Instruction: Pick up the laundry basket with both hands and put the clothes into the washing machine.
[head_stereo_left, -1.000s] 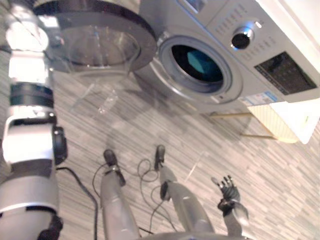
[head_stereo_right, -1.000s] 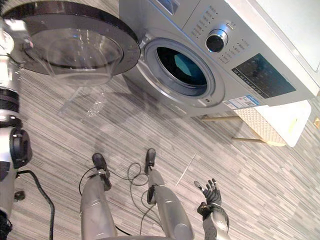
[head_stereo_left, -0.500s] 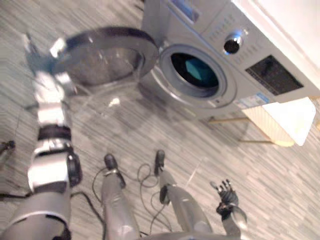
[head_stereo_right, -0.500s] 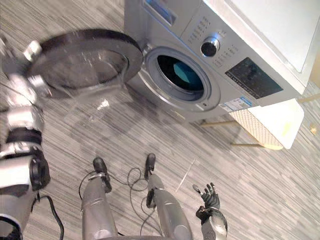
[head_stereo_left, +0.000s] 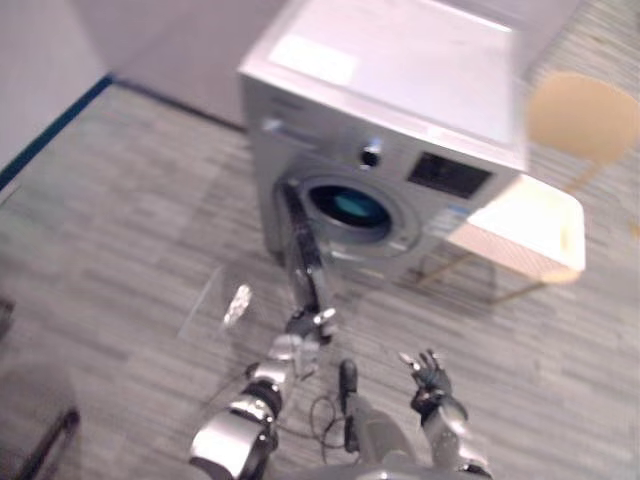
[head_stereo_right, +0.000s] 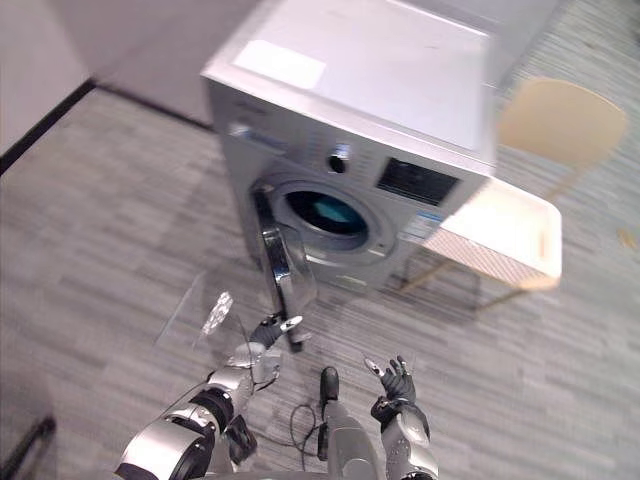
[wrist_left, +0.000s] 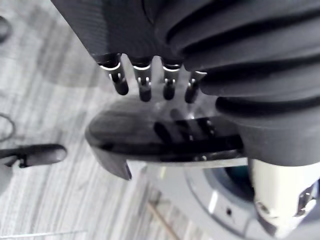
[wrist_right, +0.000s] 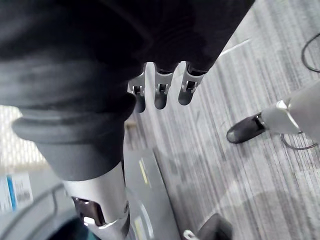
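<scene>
The silver washing machine (head_stereo_left: 400, 110) stands ahead of me. Its round door (head_stereo_left: 303, 255) juts out edge-on from the left side of the opening, and something teal (head_stereo_left: 352, 205) lies in the drum. My left hand (head_stereo_right: 265, 340) is at the door's lower rim with its fingers (wrist_left: 145, 85) straight over the dark door (wrist_left: 165, 135). Lower right, my right hand (head_stereo_left: 428, 375) hangs open over the floor, holding nothing, its fingers (wrist_right: 160, 92) straight. The white laundry basket (head_stereo_left: 520, 225) rests on a thin-legged stand right of the machine, apart from both hands.
A pale wooden chair back (head_stereo_right: 560, 120) rises behind the basket. A grey wall with a dark skirting (head_stereo_left: 55, 125) runs along the far left. A clear shiny sheet (head_stereo_left: 237, 303) lies on the striped floor left of the door.
The camera has pulled back and up, so the whole machine now shows. The door has swung from wide open to edge-on, with my left hand following it. The right hand stays open.
</scene>
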